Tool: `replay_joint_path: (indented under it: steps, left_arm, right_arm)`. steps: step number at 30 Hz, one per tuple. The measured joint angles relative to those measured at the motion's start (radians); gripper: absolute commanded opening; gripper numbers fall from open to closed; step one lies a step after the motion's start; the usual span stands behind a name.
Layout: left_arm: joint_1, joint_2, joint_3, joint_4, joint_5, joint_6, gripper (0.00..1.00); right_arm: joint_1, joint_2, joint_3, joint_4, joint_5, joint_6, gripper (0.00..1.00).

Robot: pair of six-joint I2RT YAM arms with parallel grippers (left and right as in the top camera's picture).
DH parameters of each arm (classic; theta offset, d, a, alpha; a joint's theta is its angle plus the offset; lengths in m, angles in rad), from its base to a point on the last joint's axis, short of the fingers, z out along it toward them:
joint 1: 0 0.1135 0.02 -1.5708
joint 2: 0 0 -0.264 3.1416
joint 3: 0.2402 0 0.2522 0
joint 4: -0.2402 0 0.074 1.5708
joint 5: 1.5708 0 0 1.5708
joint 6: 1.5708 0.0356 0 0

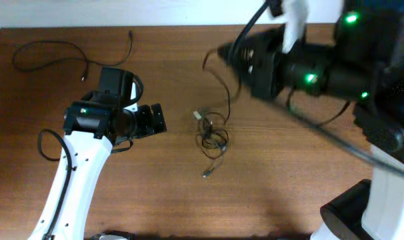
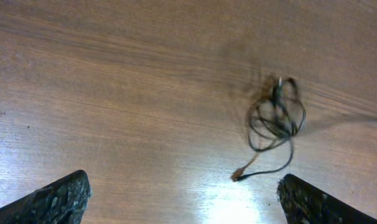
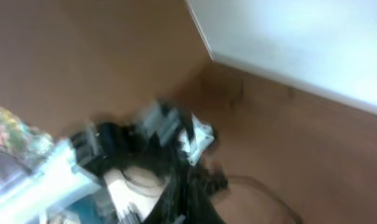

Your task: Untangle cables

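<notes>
Cables are lying in two places on the table [image 1: 289,173]. Near its middle, a small dark tangle [image 1: 213,137] of thin black cord is sitting in loose loops, with a pale-tipped plug [image 1: 197,115] sticking out toward the far edge and a second plug end [image 1: 206,175] trailing toward the near edge. One strand [image 1: 227,93] is climbing out of the tangle toward the far edge and reaching the tip of the right gripper [image 1: 221,53], which is hanging above the far half of the table. That gripper is showing only as a blur; its jaws are closed, but whether they are pinching the strand I cannot tell. The right wrist view is too smeared to help.

A loose cord [image 1: 49,43] is resting apart from the rest, in the far-left corner.

The left gripper [image 1: 157,120] is hovering just left of the tangle, jaws spread wide and gripping nothing. In its wrist view, both fingertips [image 2: 58,199] are framing bare wood, with the tangle [image 2: 275,121] lying ahead, nearer one of the two fingertips.
</notes>
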Motion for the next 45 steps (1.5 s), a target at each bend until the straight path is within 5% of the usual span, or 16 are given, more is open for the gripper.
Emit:
replay_joint_path:
  steps: [3, 5, 9, 11, 15, 20, 24, 26, 27, 28, 30, 31, 41, 45]
  left_arm:
    - [0.0, 0.0, -0.001, 0.0, 0.0, 0.0, 0.99]
    - [0.0, 0.0, -0.003, -0.002, 0.0, 0.0, 0.99]
    - [0.0, 0.0, -0.006, -0.014, 0.003, 0.0, 0.99]
    - [0.0, 0.0, -0.006, -0.014, 0.003, 0.0, 0.99]
    - [0.0, 0.0, -0.006, -0.014, 0.003, 0.0, 0.99]
    - [0.0, 0.0, -0.006, -0.022, 0.003, 0.0, 0.99]
    - [0.0, 0.0, -0.006, -0.027, 0.004, 0.0, 0.99]
    - [0.0, 0.0, -0.006, -0.029, 0.003, 0.0, 0.99]
    - [0.0, 0.0, -0.006, -0.026, 0.003, 0.0, 0.99]
    - [0.0, 0.0, -0.006, -0.024, 0.003, 0.0, 0.99]
    - [0.0, 0.0, -0.006, -0.026, 0.003, 0.0, 0.99]
    - [0.0, 0.0, -0.006, -0.034, 0.003, 0.0, 0.99]
    - [0.0, 0.0, -0.006, -0.057, 0.003, 0.0, 0.99]
    - [0.0, 0.0, -0.006, -0.063, 0.003, 0.0, 0.99]
  right_arm:
    - [0.014, 0.081, -0.03, -0.028, -0.065, -0.06, 0.04]
    - [0.012, 0.125, -0.046, 0.278, -0.252, -0.027, 0.04]
    - [-0.05, 0.093, -0.027, 0.988, -0.462, 0.316, 0.04]
    - [-0.082, 0.034, -0.012, 1.049, -0.497, 0.41, 0.04]
    - [-0.079, -0.005, -0.007, 0.758, -0.527, 0.448, 0.04]
    - [-0.08, 0.05, -0.033, 0.649, -0.368, 0.418, 0.04]
    - [-0.078, 0.023, -0.023, 0.119, 0.242, 0.237, 0.04]
    - [-0.101, 0.075, -0.064, -0.167, 0.708, 0.174, 0.11]
    - [-0.113, 0.09, -0.104, -0.17, 0.758, 0.142, 0.17]
    - [-0.122, 0.108, -0.166, -0.173, 0.796, 0.119, 0.41]
    - [-0.122, 0.139, -0.241, -0.164, 0.817, 0.092, 0.89]
    - [-0.122, 0.15, -0.266, -0.161, 0.804, 0.08, 0.99]
    - [-0.211, -0.05, -0.266, -0.174, 0.745, 0.06, 0.99]
    - [-0.214, -0.08, -0.514, -0.171, 0.312, -0.034, 0.99]
